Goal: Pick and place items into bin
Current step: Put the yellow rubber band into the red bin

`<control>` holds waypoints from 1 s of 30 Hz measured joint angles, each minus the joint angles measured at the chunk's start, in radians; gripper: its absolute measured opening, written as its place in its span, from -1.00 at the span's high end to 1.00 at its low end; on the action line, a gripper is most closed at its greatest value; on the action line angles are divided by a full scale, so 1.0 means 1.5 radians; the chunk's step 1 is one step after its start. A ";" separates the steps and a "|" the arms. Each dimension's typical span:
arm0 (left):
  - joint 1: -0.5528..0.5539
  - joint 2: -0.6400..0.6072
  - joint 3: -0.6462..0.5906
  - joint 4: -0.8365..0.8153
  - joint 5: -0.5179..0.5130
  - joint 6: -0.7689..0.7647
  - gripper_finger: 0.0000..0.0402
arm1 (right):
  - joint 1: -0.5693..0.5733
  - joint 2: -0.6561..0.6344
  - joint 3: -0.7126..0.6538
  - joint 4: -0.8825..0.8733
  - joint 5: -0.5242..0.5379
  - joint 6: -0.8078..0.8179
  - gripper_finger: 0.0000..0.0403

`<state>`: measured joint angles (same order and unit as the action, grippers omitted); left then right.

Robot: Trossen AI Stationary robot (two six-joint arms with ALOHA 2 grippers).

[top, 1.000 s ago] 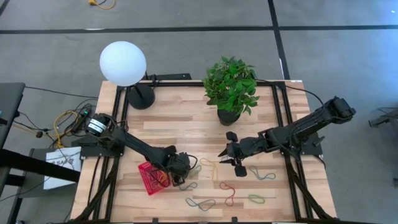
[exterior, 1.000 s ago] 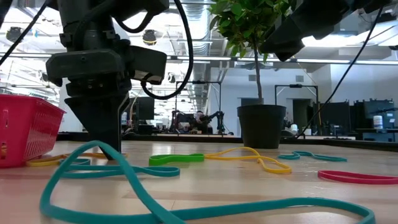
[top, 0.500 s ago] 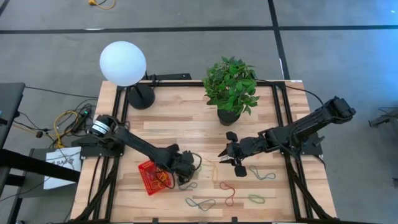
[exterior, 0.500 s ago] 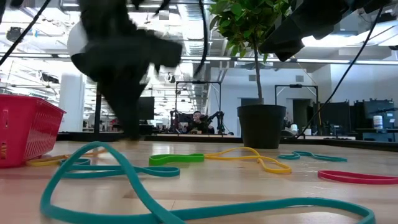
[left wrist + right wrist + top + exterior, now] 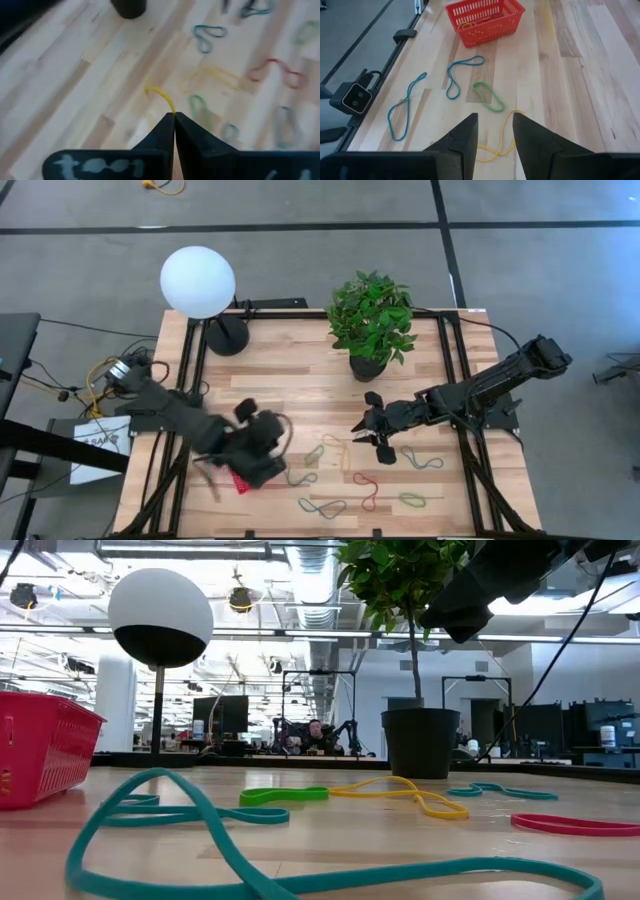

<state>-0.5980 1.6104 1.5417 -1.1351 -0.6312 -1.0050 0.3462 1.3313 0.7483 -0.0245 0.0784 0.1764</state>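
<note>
Fingertips of my left gripper (image 5: 174,117) pinch a thin yellow band (image 5: 162,96), curling up over the table (image 5: 290,385), lower left in the high view. Beneath me sits the red mesh bin (image 5: 485,20), bands inside. Green (image 5: 488,96), yellow (image 5: 400,792) and teal loops (image 5: 460,74) lie scattered between. My right gripper (image 5: 493,131) hangs unclenched, centre-right, by the potted plant (image 5: 371,320).
</note>
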 joint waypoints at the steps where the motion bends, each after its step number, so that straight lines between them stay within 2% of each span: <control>1: -0.017 -0.006 0.000 -0.003 -0.002 -0.019 1.00 | 0.000 0.000 0.000 0.000 0.000 0.000 0.41; 7: -0.109 -0.003 -0.008 -0.035 0.000 -0.165 1.00 | 0.001 0.000 0.000 0.000 0.000 0.001 0.41; 14: -0.176 -0.003 -0.076 -0.058 0.010 -0.336 1.00 | 0.001 0.000 0.000 0.000 0.000 0.001 0.41; 18: -0.183 -0.003 -0.131 -0.041 -0.001 -0.357 0.99 | 0.001 0.000 0.000 0.001 0.000 0.001 0.41; 20: -0.179 -0.003 -0.157 -0.030 0.020 -0.362 0.96 | 0.001 0.000 0.000 0.001 0.000 0.001 0.41; 24: -0.170 -0.003 -0.202 -0.011 0.064 -0.368 0.85 | 0.001 0.000 0.000 0.001 0.000 0.001 0.41; 30: -0.155 -0.003 -0.242 0.013 0.067 -0.386 0.66 | 0.000 0.000 0.000 0.001 0.000 0.001 0.41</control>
<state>-0.8312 1.6066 1.1782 -1.1151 -0.5304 -1.5838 0.3466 1.3312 0.7483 -0.0223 0.0788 0.1772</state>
